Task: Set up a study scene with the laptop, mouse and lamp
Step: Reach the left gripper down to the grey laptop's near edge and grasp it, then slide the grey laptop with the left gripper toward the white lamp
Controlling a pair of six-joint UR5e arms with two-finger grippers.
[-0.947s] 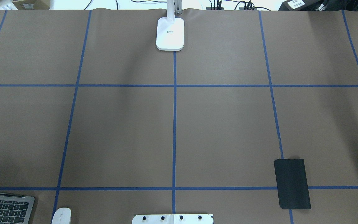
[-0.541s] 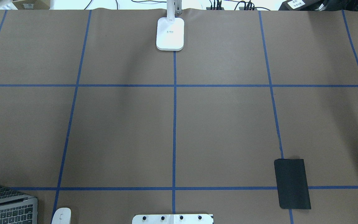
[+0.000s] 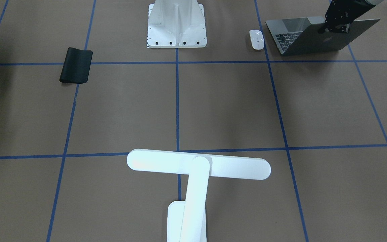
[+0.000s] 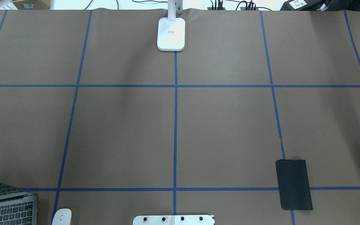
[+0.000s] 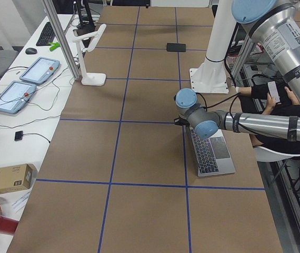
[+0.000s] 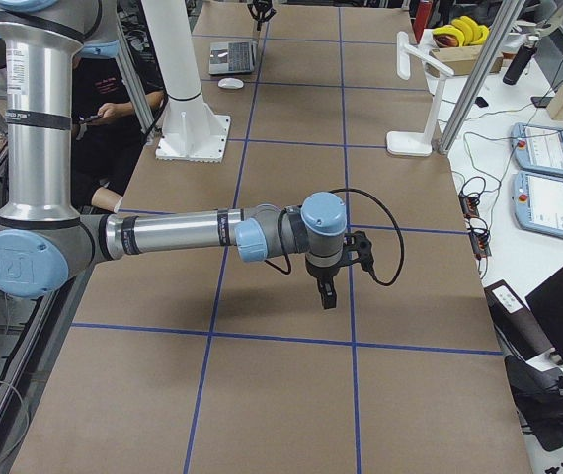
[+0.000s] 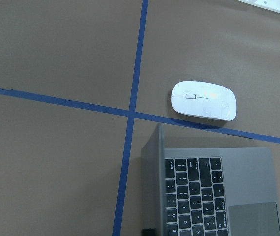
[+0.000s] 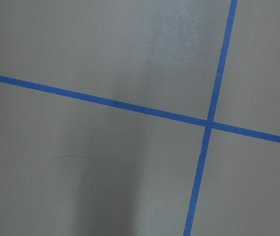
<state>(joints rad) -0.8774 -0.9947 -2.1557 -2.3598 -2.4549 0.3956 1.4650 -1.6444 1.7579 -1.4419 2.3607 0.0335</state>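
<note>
The space-grey laptop [image 3: 314, 40] stands half open at the table's near-left corner, its keyboard [image 4: 8, 211] towards the robot. My left gripper [image 3: 334, 28] is at the lid's top edge and looks shut on it. In the left wrist view the lid edge [image 7: 152, 187] runs up the middle. The white mouse [image 3: 256, 39] lies just beside the laptop, untouched; it also shows in the left wrist view [image 7: 205, 100]. The white lamp [image 3: 198, 164] stands at the far middle edge on its base [image 4: 171, 33]. My right gripper [image 6: 328, 296] hovers over bare table; it is open.
A black mouse pad [image 4: 294, 184] lies at the near right. The white bolted pedestal [image 3: 176, 23] stands at the near middle edge. A seated person [image 5: 276, 100] is behind the robot. Tablets and cables lie on the side table [image 5: 18, 95].
The laptop lid has tilted further back, so more of the screen shows from overhead. Lamp, mouse and mouse pad have not moved.
</note>
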